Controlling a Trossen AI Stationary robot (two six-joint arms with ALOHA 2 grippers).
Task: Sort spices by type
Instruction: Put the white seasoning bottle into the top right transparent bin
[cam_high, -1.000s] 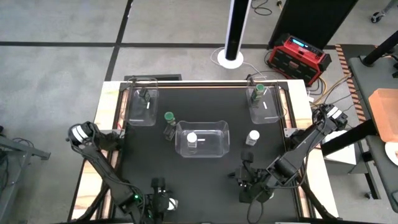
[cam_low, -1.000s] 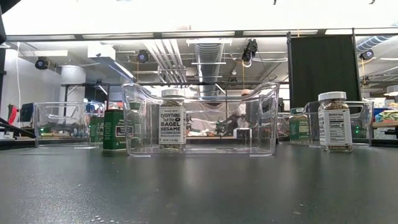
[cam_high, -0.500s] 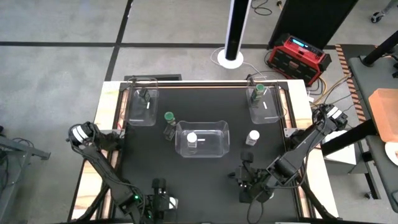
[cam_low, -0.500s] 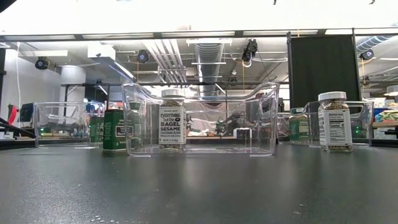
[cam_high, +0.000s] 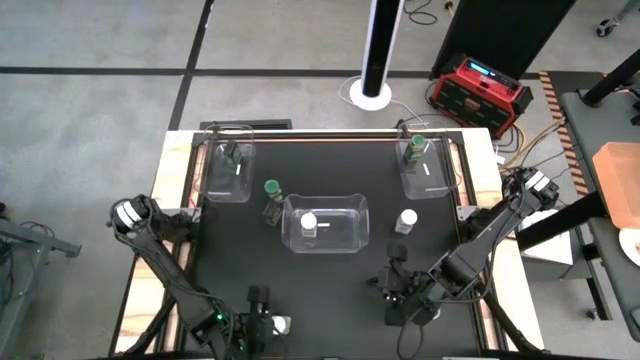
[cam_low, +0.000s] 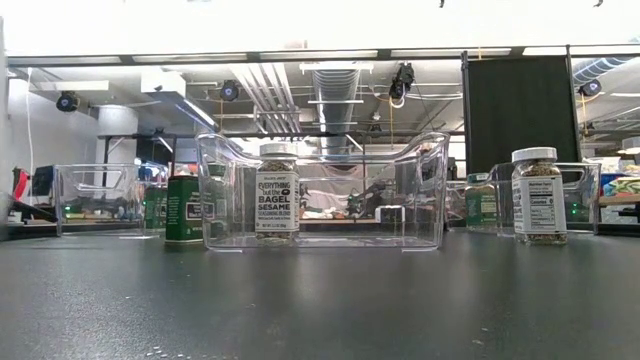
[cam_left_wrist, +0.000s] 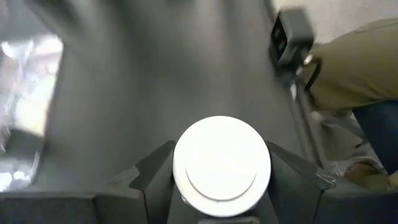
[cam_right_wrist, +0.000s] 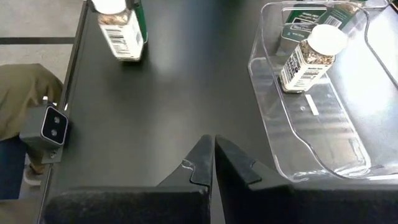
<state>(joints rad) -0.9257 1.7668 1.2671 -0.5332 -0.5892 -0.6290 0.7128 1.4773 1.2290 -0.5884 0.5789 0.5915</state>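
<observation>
My left jaws (cam_left_wrist: 222, 186) are closed on a white-lid jar (cam_left_wrist: 222, 163) at the near edge of the surface (cam_high: 330, 280); the jar stands upright between them, its long axis pointing up at my wrist camera. The middle bin (cam_high: 325, 223), which already holds one white-lid jar (cam_high: 309, 225), lies straight ahead and a little toward my right, and I think this is where mine belongs. My right jaws (cam_right_wrist: 212, 163) are shut and empty, near the loose white-lid jar (cam_high: 406, 220).
</observation>
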